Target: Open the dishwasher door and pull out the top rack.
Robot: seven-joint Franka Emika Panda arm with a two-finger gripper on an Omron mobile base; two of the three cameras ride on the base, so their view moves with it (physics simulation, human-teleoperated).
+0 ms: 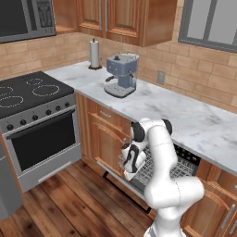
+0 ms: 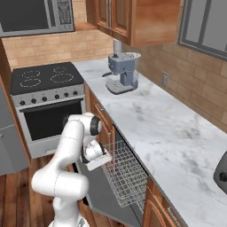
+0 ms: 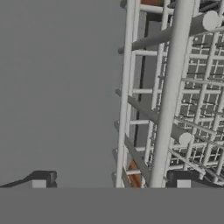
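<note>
Nearest us, the gripper [image 3: 111, 181] has its fingers spread wide, straddling the top rack's [image 2: 126, 170] front rail, not clamped. We see that rack pulled out over the lowered dishwasher door [image 2: 99, 195].

top rack [image 2: 126, 173]: pale grey wire in a square grid
dishwasher door [image 2: 99, 195]: flat plain grey
arm [image 1: 162, 171]: white — dark joints
table [image 1: 185, 111]: white marble with grey veins
coffee machine [image 1: 121, 74], on the table: blue-grey, dark trim
cabinets [image 1: 109, 134] below the table: reddish-brown wood
stove [image 1: 28, 92] beside the table: black top — grey front
floor [image 1: 69, 203]: dark brown planks
</note>
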